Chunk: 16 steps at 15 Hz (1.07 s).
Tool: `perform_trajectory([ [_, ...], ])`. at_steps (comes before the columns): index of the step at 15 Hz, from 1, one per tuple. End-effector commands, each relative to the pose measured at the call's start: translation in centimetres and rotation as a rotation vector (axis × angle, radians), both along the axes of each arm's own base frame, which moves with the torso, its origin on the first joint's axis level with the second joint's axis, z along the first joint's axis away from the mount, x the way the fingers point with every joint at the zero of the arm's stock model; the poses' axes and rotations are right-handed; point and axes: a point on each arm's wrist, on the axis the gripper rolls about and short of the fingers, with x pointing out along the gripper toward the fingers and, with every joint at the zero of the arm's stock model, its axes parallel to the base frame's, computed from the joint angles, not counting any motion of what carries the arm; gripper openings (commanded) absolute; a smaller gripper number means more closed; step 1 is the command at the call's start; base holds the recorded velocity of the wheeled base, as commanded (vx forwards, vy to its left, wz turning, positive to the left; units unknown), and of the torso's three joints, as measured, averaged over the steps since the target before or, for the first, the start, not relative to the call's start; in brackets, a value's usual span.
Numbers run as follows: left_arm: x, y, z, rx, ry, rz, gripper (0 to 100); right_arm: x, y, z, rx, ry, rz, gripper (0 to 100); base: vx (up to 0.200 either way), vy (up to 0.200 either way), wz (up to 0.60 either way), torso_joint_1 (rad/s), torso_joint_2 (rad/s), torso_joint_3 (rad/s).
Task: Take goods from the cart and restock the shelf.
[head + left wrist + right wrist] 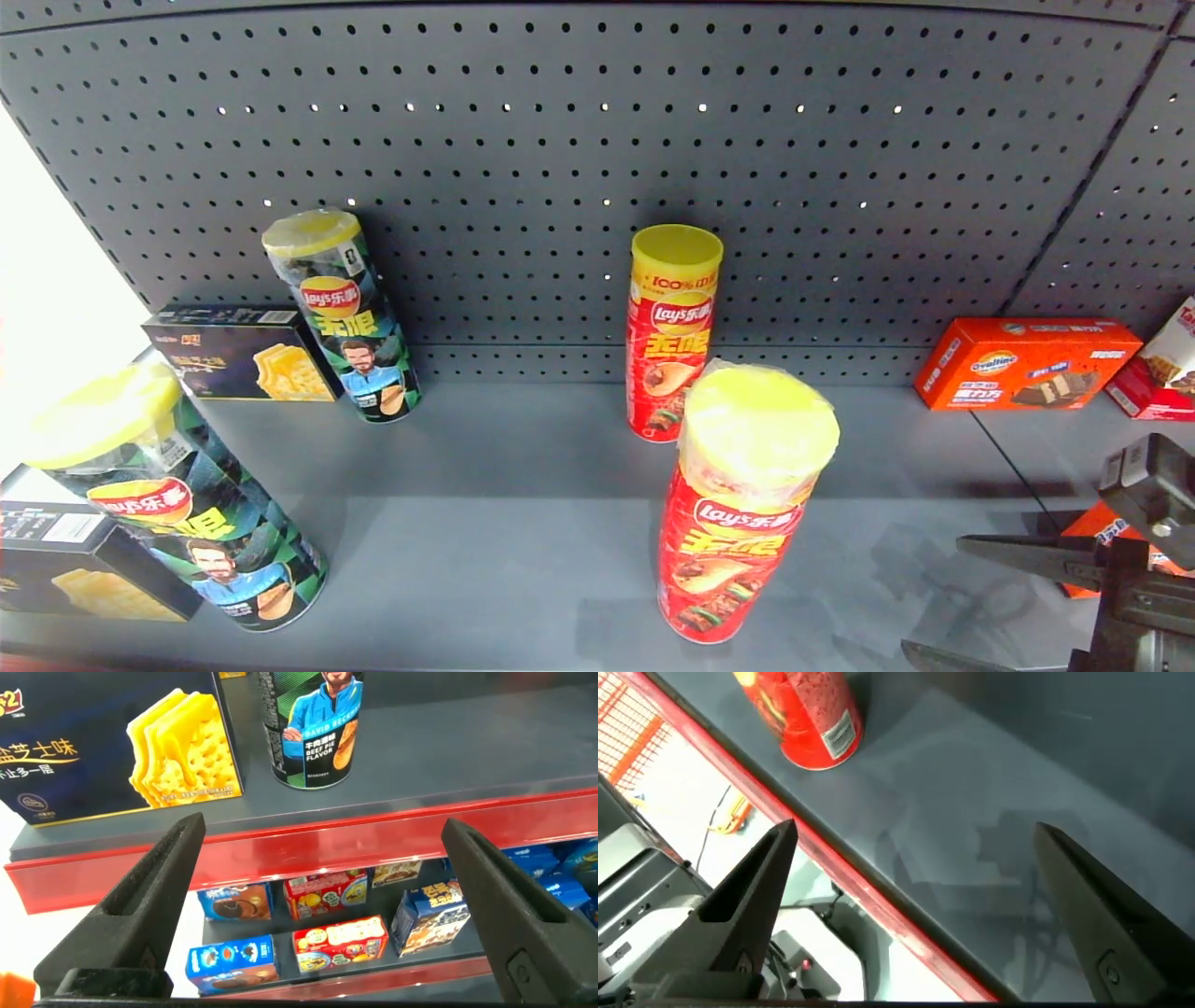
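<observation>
Standing upright on the shelf (523, 467) are a front red can (738, 523) near its edge and a back red can (672, 327) behind it; to their left stand a back green can (345, 317) and a front green can (177, 504), each beside a dark box (238, 353). Right gripper (934, 594) hovers at the shelf edge, right of the front red can, fingers spread wide, empty. Left gripper (322, 821) faces the shelf edge before the front green can, fingers wide apart, holding nothing
</observation>
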Motion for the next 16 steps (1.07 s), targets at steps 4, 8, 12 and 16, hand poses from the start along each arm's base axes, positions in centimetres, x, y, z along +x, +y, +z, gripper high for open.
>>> perform_trajectory([
  [4, 0.0, 0.0, 0.0, 0.000, 0.001, 0.000, 100, 2.5, 2.1, 0.9, -0.016, 0.015, 0.005, 100, 0.000, 0.000, 0.00, 0.000, 0.00, 0.000],
  [8, 0.0, 0.0, 0.0, 0.000, 0.001, 0.000, 100, 3.6, 3.8, 1.3, -0.021, 0.016, 0.041, 100, 0.000, 0.000, 0.00, 0.000, 0.00, 0.000],
  [12, 0.0, 0.0, 0.0, 0.000, 0.001, 0.001, 100, 4.2, 4.6, 1.3, -0.027, 0.023, 0.050, 100, 0.000, 0.000, 0.00, 0.000, 0.00, 0.000],
  [16, 0.0, 0.0, 0.0, 0.000, 0.001, 0.000, 100, 5.6, 5.8, 2.0, -0.022, 0.014, 0.051, 100, 0.000, 0.000, 0.00, 0.000, 0.00, 0.000],
])
